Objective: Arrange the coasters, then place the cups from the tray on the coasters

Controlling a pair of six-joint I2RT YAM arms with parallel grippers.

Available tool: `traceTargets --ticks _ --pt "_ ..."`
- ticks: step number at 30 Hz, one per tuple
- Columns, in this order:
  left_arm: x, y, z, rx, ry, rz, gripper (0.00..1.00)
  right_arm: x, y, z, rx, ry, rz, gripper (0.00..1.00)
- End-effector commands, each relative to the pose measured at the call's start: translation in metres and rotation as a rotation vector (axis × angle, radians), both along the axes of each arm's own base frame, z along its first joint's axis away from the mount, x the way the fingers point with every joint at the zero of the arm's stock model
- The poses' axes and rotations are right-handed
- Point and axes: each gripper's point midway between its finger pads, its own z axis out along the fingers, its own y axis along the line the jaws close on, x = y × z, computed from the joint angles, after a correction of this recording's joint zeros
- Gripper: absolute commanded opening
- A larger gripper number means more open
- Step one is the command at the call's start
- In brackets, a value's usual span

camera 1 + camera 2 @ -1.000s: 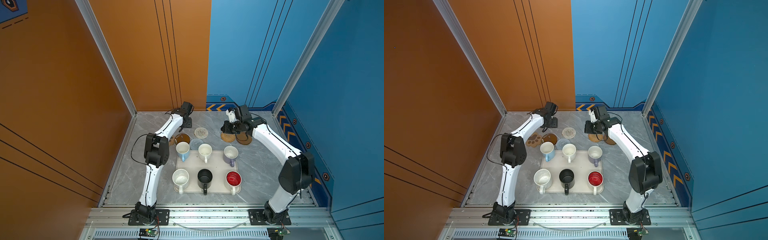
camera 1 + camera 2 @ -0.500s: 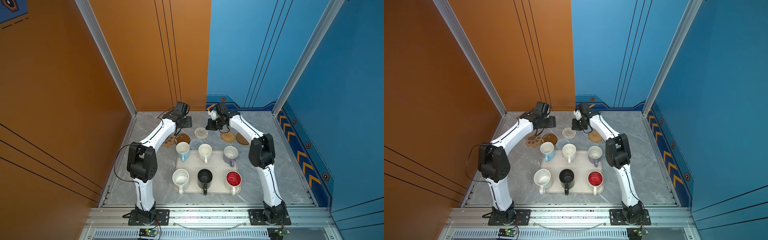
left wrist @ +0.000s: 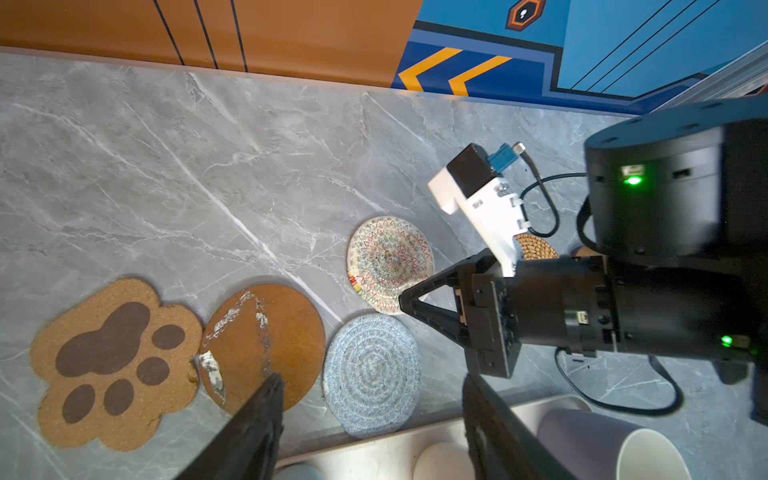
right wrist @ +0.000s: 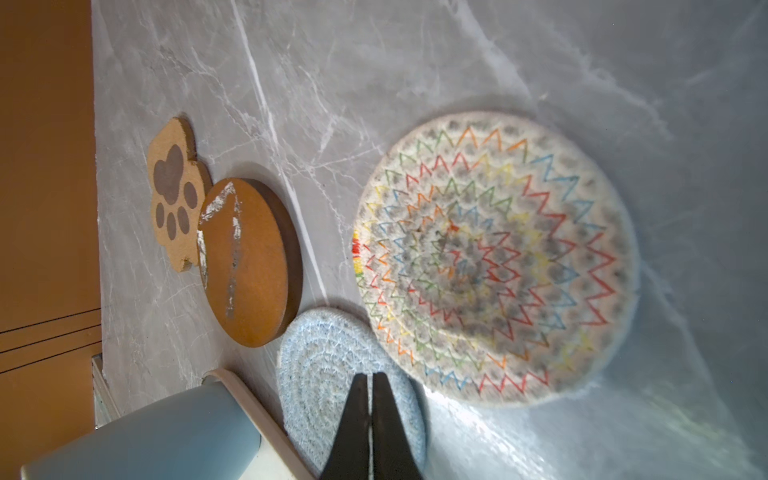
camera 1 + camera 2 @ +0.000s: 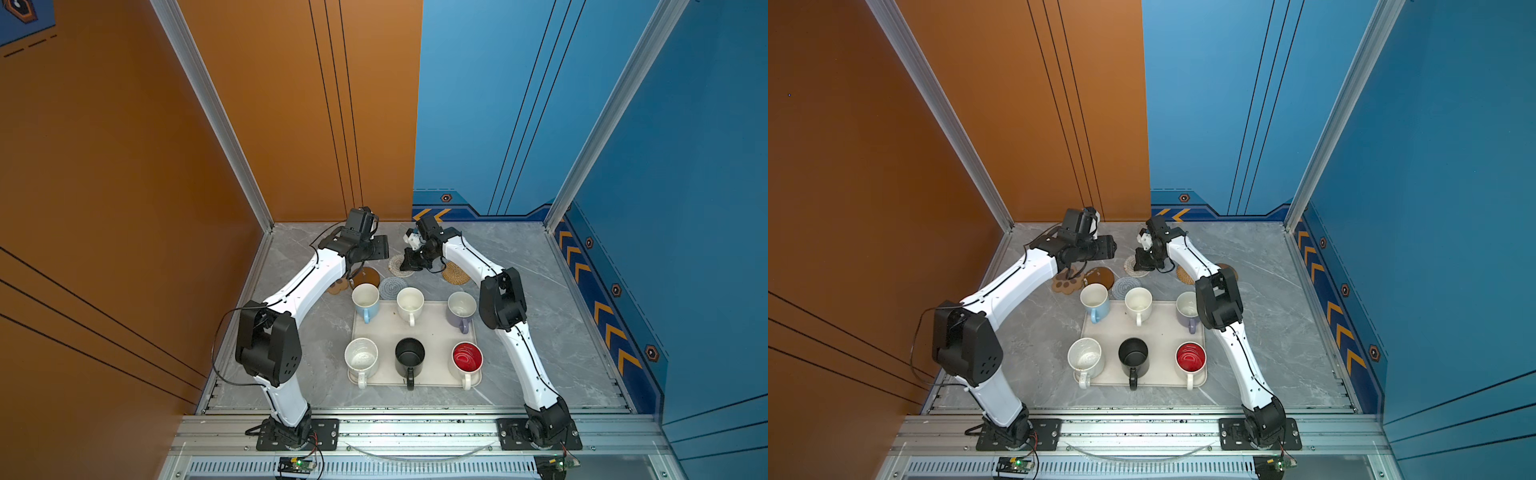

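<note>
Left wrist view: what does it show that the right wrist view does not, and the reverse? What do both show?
Only the left wrist view: the open left gripper, the rattan coaster and the lavender cup.
Only the right wrist view: the side of the blue cup, shown plainly.
Both: the shut right gripper, the paw coaster, brown disc, grey-blue coaster, white coaster and the rim of the tray.

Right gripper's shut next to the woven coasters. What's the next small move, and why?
Probably lower the shut right gripper and nudge the white woven coaster away from the grey-blue coaster. The two lie edge to edge with no clear gap, and the grey-blue one sits right against the tray, so they likely need spacing out.
</note>
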Motion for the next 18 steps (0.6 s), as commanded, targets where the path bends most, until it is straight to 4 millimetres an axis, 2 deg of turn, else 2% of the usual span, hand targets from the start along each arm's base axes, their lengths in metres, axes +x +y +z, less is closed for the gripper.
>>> traceTargets --ticks 1,7,18 --pt "-0.008 -0.007 0.004 0.001 -0.014 -0.038 0.69 0.004 -0.003 -0.003 0.003 0.029 -0.028 0.00" --pt "-0.015 -0.009 0.011 -0.006 -0.026 -0.058 0.69 0.007 -0.011 -0.018 -0.039 0.039 -0.051 0.00" --pt "-0.027 -0.010 0.014 0.001 -0.034 -0.077 0.69 0.007 -0.042 -0.040 -0.179 0.063 -0.101 0.00"
